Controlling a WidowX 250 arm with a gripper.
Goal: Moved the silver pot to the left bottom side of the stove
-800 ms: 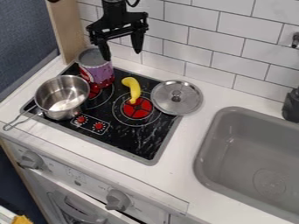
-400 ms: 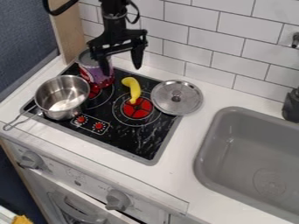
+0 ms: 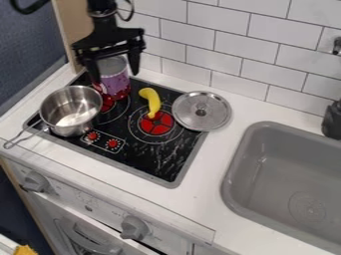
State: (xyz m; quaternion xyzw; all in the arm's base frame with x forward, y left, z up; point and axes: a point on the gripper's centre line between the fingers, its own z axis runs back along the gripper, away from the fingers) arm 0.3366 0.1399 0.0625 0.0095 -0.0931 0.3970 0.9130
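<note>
The black gripper point(image 3: 115, 76) hangs at the upper left, open, with one finger on each side of the can's upper part as the camera sees it; whether it touches the can I cannot tell. Below and left of it, the silver pot point(image 3: 71, 110) stands upright on the left side of the black stove top point(image 3: 150, 158), its wire handle pointing toward the lower left over the counter's front edge. Nothing of the pot is covered by the gripper.
A purple and red can point(image 3: 114, 81) stands at the stove's back left. A yellow banana-like toy point(image 3: 152, 101) lies on the stove's middle, and a silver lid point(image 3: 202, 111) rests at its right edge. The grey sink point(image 3: 293, 184) is on the right; tiled wall point(image 3: 220, 45) rises behind.
The gripper has shifted left and somewhat lower, from right of the can to in front of it, staying open. Pot, can, banana and lid have kept their places.
</note>
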